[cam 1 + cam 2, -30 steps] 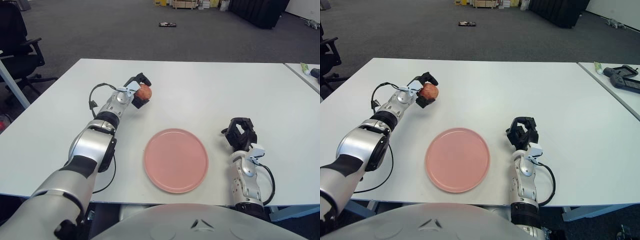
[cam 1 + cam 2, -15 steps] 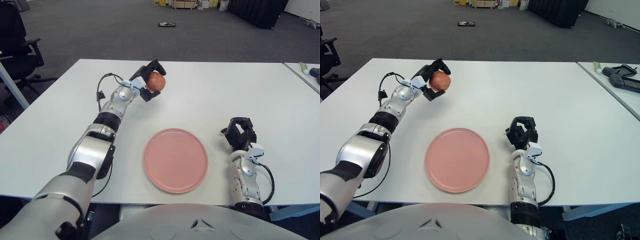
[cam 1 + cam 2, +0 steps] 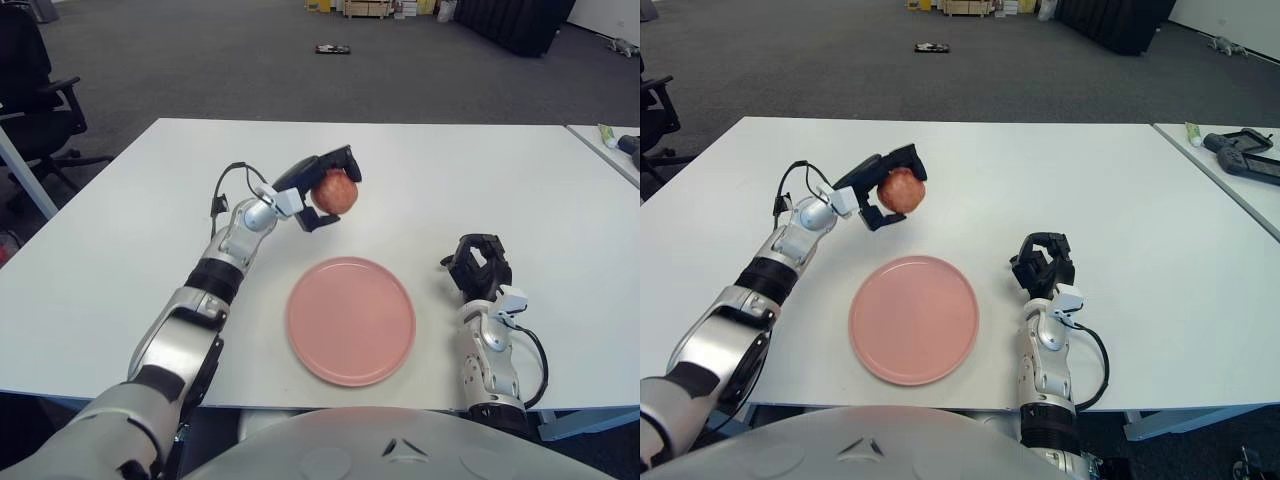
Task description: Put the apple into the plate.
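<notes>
A red apple [image 3: 335,192] is held in my left hand [image 3: 322,190], whose black fingers are shut around it. The hand holds it in the air above the white table [image 3: 500,170], just beyond the far left edge of the pink plate [image 3: 351,319]. The plate lies flat near the table's front edge and holds nothing. My right hand [image 3: 478,266] rests at the front right of the table, to the right of the plate, fingers curled and holding nothing.
A black office chair [image 3: 40,90] stands off the table's far left corner. A second table with small items [image 3: 1230,150] is at the far right. Dark carpet lies beyond the table.
My left hand has carried the apple up off the table's left side and to the right, toward the plate. The right hand has not moved.
</notes>
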